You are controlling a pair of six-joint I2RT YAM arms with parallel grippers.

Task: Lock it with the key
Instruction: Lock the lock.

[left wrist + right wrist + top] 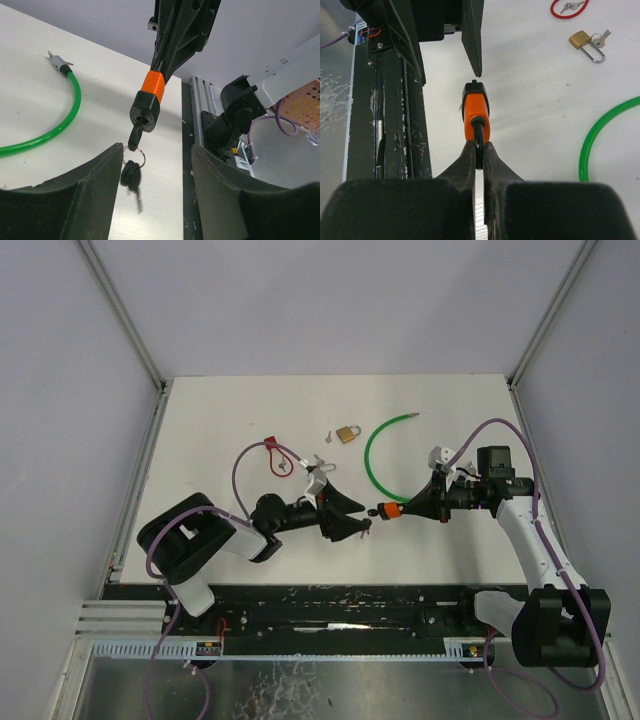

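Observation:
The cable lock has an orange and black head and a green cable. My right gripper is shut on the black stem behind the head and holds it above the table; its fingertips pinch the stem. A black-headed key sits in the keyhole of the head. A ring with more keys hangs from it. My left gripper is open just below the head, with the ring beside its left finger. In the top view it faces the head.
A brass padlock with a small key lies at the back centre, and another is in the right wrist view. A red loop with keys lies to its left. The table's near edge and black rail are close below both grippers.

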